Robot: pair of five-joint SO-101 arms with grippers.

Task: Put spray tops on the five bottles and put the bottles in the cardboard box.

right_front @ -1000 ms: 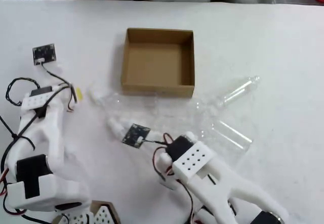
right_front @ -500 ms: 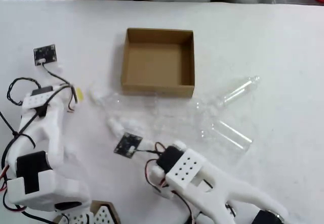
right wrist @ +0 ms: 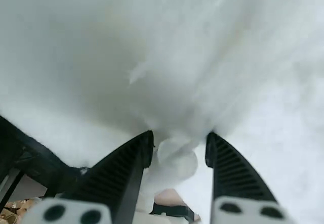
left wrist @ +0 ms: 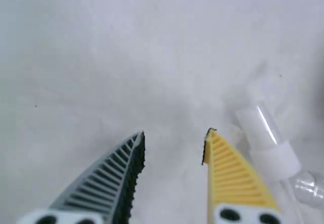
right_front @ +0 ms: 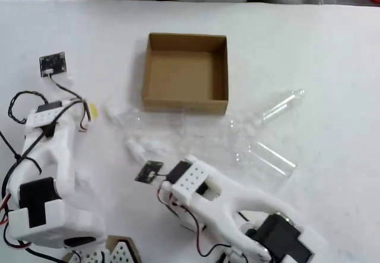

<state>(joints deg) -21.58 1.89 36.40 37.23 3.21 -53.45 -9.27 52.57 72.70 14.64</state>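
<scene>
My right gripper hovers at 6 o'clock on the table, with what looks like a white spray top in its mouth. I cannot tell whether it is clamped. The nearest bare bottle lies flat at 2 o'clock from it, long axis 10-to-4, nearer it than the left arm. I cannot make out which end is the neck.

— What's lying on the white table?
— An open cardboard box. Clear bottles lie on their sides along its near wall, and a white spray top sits nearer still
</scene>
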